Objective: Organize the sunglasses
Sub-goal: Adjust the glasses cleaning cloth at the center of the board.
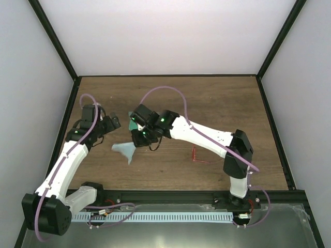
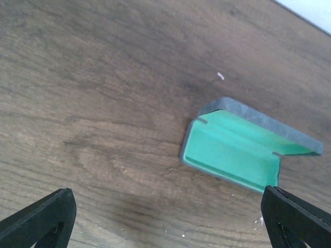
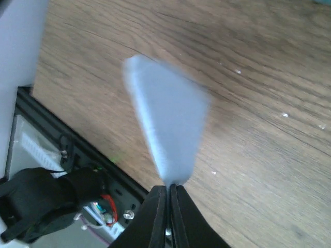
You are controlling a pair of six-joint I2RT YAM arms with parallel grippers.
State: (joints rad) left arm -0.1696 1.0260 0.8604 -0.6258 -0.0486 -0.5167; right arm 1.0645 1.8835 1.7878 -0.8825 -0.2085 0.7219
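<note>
The red sunglasses (image 1: 197, 155) lie on the wooden table under my right forearm, apart from both grippers. My right gripper (image 3: 169, 188) is shut on a corner of the light blue cloth (image 3: 168, 129), which hangs from it above the table (image 1: 125, 150). The case (image 2: 235, 150) lies open, its green lining showing inside a grey shell. In the top view only a green sliver of the case (image 1: 131, 121) shows beside my right wrist. My left gripper (image 2: 165, 227) is open just short of the case, with nothing between its fingers (image 2: 39, 219).
A black frame rail (image 3: 77, 155) and cables run along the table's near edge. Dark posts and white walls border the table (image 1: 217, 103) at the back and sides.
</note>
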